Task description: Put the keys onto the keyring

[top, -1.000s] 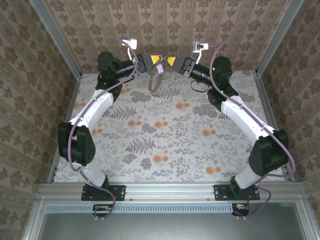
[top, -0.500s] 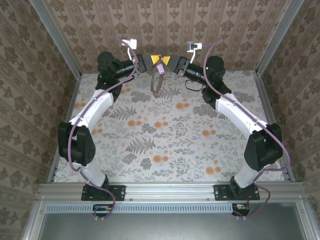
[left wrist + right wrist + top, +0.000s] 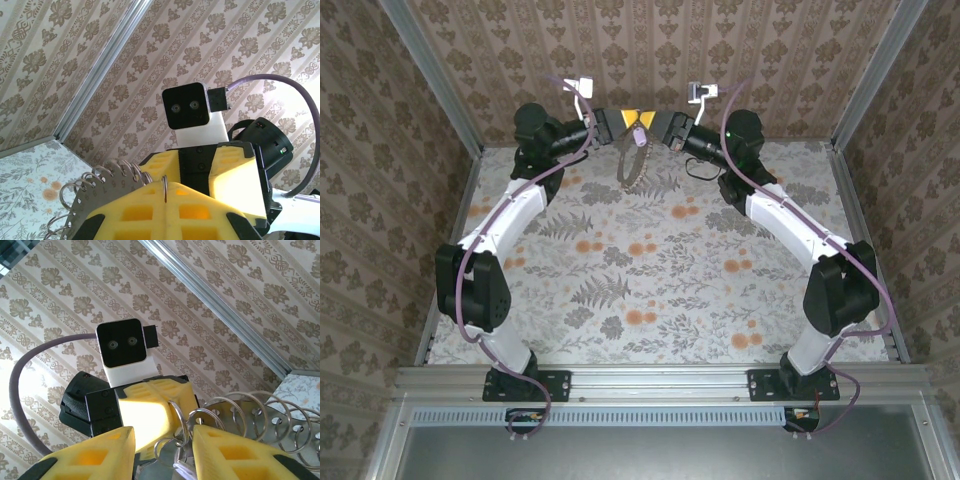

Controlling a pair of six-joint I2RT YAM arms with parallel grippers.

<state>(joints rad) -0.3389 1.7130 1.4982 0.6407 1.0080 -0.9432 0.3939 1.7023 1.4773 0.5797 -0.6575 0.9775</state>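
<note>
Seemingly keyring: grey plate fringed with rings.

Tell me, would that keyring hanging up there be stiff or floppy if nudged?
Probably swings: the keyring dangles freely from the shut left gripper. Its thin wire rings would likely jingle and shift, though each looks stiff. Likely light, since one pinch holds it.

Left arm, right arm stretched forward, wrists turned inward toward each other. Left gripper fingers pressed together; right gripper facing it, jaws parted.
</note>
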